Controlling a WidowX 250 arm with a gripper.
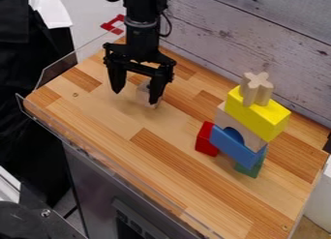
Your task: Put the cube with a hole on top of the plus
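Along the counter [97, 122], near edge: bordered by a clear guard [40, 124].
Green block [251, 168]: low, partly behind the blue block [236, 148].
Red block [206, 140]: beside the tilted blue block.
Pale arch [225, 118]: under the yellow block [262, 116].
Plus [256, 89]: upright atop the yellow block.
Cube [144, 92]: on the counter, well apart from the plus, partly hidden by one finger.
Tool [135, 97]: pointing downward at the cube, fingers apart.
Wall [239, 35]: whitewashed planks beyond.
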